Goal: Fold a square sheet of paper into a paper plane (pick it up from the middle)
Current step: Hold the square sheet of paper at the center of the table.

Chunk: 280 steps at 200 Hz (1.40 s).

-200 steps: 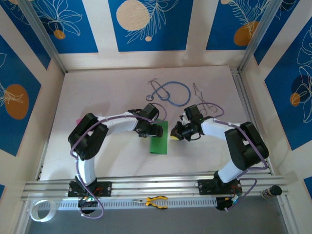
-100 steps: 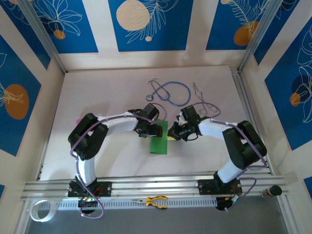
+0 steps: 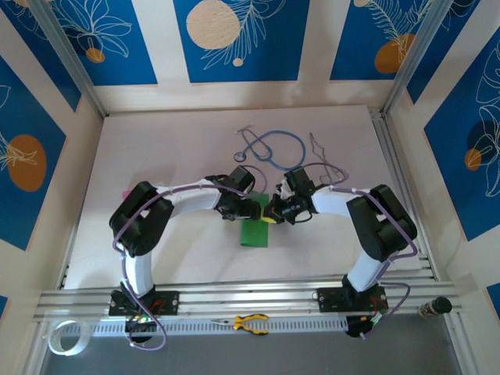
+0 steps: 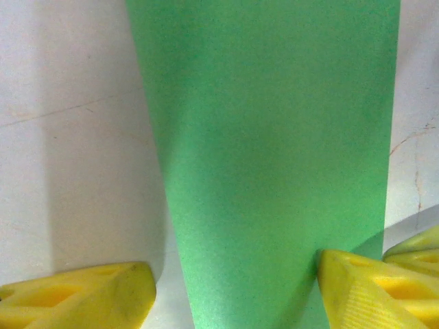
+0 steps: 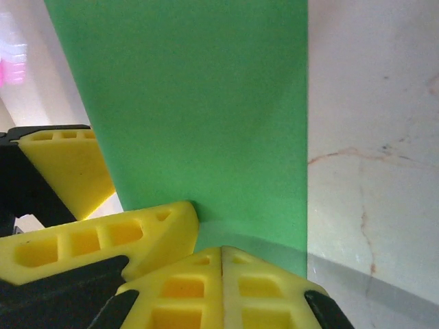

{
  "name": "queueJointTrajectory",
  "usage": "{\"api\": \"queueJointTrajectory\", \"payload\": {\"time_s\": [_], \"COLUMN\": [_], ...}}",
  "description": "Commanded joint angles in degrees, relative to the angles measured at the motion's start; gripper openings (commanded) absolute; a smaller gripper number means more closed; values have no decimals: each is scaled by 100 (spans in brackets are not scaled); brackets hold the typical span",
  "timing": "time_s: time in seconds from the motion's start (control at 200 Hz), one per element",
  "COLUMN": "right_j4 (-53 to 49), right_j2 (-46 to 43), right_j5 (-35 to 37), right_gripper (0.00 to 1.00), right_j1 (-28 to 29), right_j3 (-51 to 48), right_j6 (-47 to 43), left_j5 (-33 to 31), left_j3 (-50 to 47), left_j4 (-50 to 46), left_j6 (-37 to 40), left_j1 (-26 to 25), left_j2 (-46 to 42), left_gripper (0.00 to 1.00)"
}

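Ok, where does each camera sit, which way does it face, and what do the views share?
Top external: above and behind the robot, looking down on the table; left gripper and right gripper at the green paper.
Left wrist: looks along its own open fingers down at the paper.
Right wrist: looks along its own shut fingers at the paper.
Shared: the paper, in all three views.

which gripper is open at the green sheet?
The left gripper: its yellow fingers stand apart across the green sheet. The right gripper has its fingers pressed together at the sheet's edge.
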Motion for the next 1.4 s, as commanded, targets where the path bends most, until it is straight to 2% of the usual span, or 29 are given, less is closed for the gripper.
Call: {"api": "queueJointTrajectory", "payload": {"time_s": [0.0,0.265,0.47,0.785,1.0,1.161,1.396], "right_j4": [45,82,-393,-1078,-1598,-1643,-1614], "right_j2": [146,495,613,698,953,1022,991], "right_j5": [-174,11,564,738,1143,1250,1239], "right_gripper": [3,3,2,2,0,0,0], "right_j1": [40,42,36,-259,-77,5,-50], "right_j3": [91,-105,-184,241,667,677,638], "right_j6": [27,-40,-371,-1176,-1488,-1511,-1511], "left_j5": [-53,-35,18,-127,162,717,1760], "left_j3": [-331,-284,-212,-256,-694,-1005,-1116], "left_j4": [37,43,1,76,534,1189,2135], "left_j6": [75,73,-11,-387,-596,-659,-719], "left_j1": [-66,-70,-71,37,343,488,540], "left_j2": [722,745,638,-613,-1397,-1699,-1404], "left_gripper": [72,72,72,82,80,69,29]}}
